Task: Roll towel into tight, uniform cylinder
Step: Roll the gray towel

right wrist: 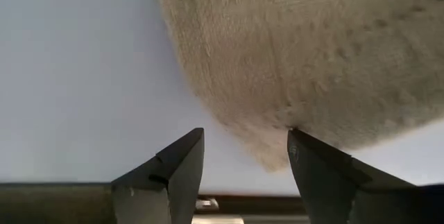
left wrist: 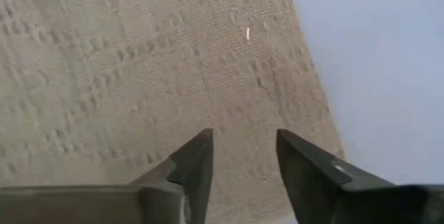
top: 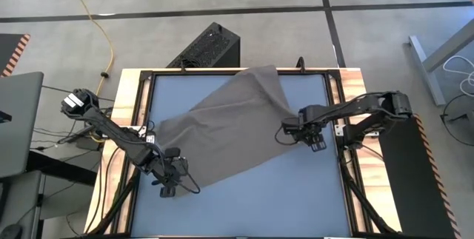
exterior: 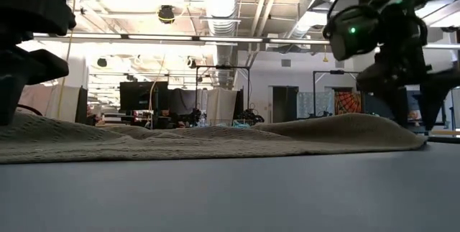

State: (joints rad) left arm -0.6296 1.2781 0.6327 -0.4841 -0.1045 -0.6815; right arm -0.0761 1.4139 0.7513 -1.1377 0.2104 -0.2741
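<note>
- towel lies spread out flat on the blue-grey table, skewed diagonally: one corner up at the far edge, the opposite end down toward the left arm's side. Not rolled at all.
- left gripper is over the towel's near-left corner, right by the cloth edge. Fingers parted, fabric visible in the gap between them, nothing pinched.
- right gripper sits at the towel's right-hand corner, just off its rounded edge. Fingers spread wide, the towel's corner tip and bare table between them; one fingertip is at the towel's edge, no hold on it.
- low view: cloth lies low with a shallow hump toward the right arm's side.
- small pale fleck on the weave in the left wrist view; can't tell what it is.
</note>
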